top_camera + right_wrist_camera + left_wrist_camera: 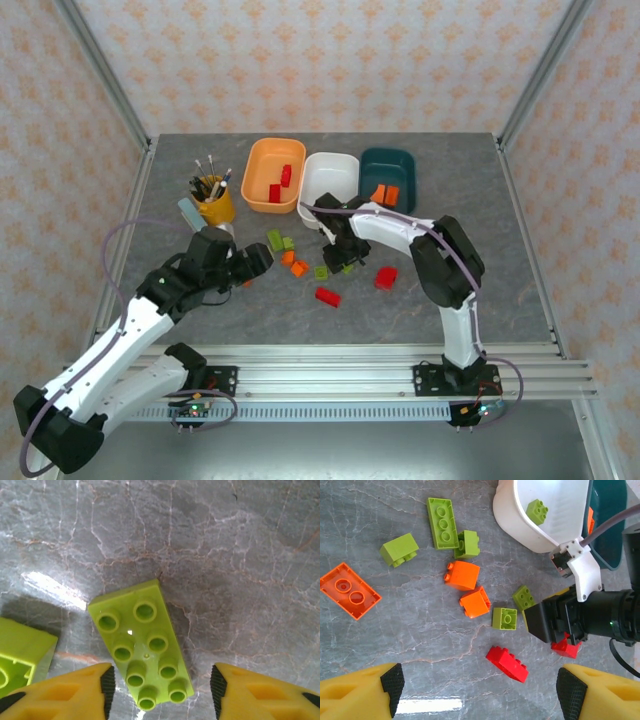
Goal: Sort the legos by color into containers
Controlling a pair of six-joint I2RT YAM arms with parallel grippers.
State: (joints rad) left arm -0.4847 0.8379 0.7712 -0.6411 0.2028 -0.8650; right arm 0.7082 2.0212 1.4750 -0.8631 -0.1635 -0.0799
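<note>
Legos are partly sorted: two red bricks lie in the orange tub, two orange bricks in the teal tub, and one lime brick in the white tub. About ten more lie loose in a pile mid-table with all three colours mixed, so I judge well under half the job done.

The right gripper hangs low over a lime eight-stud brick. Its jaws are half spread, one on each side, with a gap to the brick on both, so nothing is held. The left gripper stands wide and empty at the pile's near-left side, with a flat orange plate off to its left.

The pile sits well apart from every edge of the table. The three tubs stand side by side along the far side. A yellow cup of brushes stands just left of the orange tub, close to the left arm's likely route there. The tightest spot is over the pile itself, where the two grippers are near each other. Bare surface lies to the right of the pile and nearer the arm bases.
</note>
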